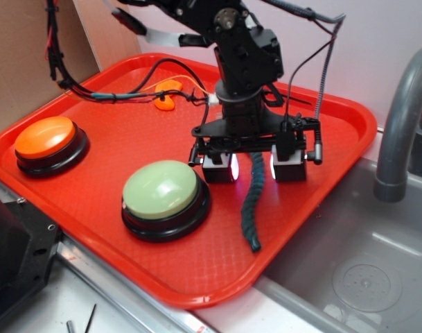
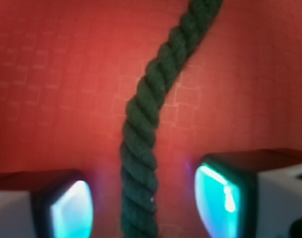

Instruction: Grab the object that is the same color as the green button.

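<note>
A dark green twisted rope (image 1: 253, 201) lies on the red tray (image 1: 86, 201), running from between my fingers toward the tray's front edge. My gripper (image 1: 254, 168) is low over the rope's far end and open, one finger on each side with a gap to the rope. In the wrist view the rope (image 2: 146, 124) runs up the middle between the two glowing pads (image 2: 71, 210), touching neither; my gripper (image 2: 147, 206) straddles it. The pale green dome button (image 1: 160, 189) on a black base sits to the left of the rope.
An orange dome button (image 1: 46, 137) stands at the tray's left. A small orange crescent piece (image 1: 167, 94) and cables (image 1: 127, 94) lie at the back. A grey sink (image 1: 363, 270) with a faucet (image 1: 399, 118) is to the right, beyond the tray's rim.
</note>
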Controlling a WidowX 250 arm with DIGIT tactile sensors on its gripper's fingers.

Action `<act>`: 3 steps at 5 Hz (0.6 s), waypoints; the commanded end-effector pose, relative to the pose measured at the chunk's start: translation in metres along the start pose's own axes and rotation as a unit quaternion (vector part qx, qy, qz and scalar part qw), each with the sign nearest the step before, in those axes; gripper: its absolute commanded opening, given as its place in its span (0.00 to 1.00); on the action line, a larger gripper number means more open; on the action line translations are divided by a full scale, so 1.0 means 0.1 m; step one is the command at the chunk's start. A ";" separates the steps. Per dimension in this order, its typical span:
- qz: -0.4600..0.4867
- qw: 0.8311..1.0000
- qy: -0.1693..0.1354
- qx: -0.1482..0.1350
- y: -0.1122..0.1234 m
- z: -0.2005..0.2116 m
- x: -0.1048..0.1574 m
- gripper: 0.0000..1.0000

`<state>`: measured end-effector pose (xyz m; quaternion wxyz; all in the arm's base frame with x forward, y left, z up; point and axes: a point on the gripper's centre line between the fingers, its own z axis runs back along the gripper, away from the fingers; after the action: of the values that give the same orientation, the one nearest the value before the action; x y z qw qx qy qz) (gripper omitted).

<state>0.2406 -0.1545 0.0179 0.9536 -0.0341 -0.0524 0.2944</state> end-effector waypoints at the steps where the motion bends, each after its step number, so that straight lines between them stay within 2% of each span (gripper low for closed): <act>1: 0.006 1.000 0.000 0.001 -0.01 -0.01 0.06 0.00; 2: -0.070 0.997 0.027 -0.017 0.01 0.14 0.08 0.00; 3: -0.155 0.985 0.055 -0.061 0.08 0.41 0.11 0.00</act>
<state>0.2337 -0.1396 0.0503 0.9875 -0.0859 -0.0045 0.1325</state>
